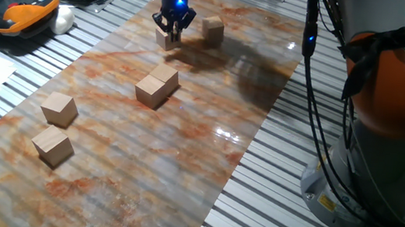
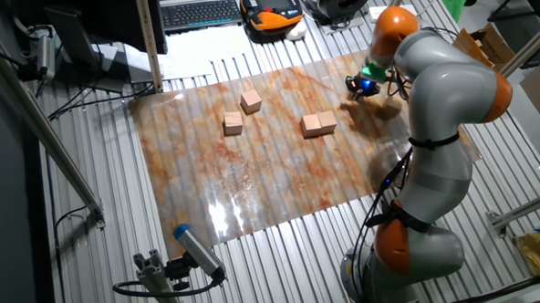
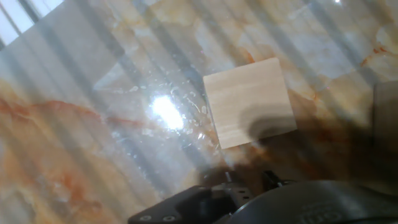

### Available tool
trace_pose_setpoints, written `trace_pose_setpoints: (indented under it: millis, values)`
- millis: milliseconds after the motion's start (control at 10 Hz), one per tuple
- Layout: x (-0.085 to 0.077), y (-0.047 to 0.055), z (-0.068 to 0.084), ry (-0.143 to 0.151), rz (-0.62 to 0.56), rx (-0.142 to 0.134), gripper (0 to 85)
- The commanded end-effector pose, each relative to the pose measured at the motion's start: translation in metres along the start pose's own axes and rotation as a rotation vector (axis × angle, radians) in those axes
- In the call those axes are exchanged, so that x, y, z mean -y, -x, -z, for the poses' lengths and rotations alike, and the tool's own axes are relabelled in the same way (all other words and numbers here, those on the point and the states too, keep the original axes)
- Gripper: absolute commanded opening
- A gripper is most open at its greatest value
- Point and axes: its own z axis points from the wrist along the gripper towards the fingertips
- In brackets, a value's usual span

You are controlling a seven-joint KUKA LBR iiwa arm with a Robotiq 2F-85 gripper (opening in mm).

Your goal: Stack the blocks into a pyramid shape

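Two cubes form the base start — gripper sits low over another block, jaw grip not discernible — lift straight, place flush beside them.

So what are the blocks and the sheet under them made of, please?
The blocks look like plain unpainted wood: pale tan with fine straight grain lines, matte. The sheet looks like glossy plastic or laminate printed as orange-grey marble, since lamps reflect sharply on it; the true material is unclear.
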Motion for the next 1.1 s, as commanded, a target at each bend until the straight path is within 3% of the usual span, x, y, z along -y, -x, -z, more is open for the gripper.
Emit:
trace_pose_setpoints:
  millis: [0,200,500,800,1000]
  values:
    - [-0.0001,0.0000,0.0001,-0.005,0.004,0.002,0.0]
    - [-0.0001,0.0000,0.0001,0.000,0.028,0.008,0.0]
    - [-0.0001,0.0000,0.0001,-0.045,0.024,0.061,0.0]
    - [-0.0001,0.0000,0.0001,-0.042,0.004,0.050,0.0]
    - [-0.0001,0.0000,0.0001,-0.066,0.013,0.075,0.0]
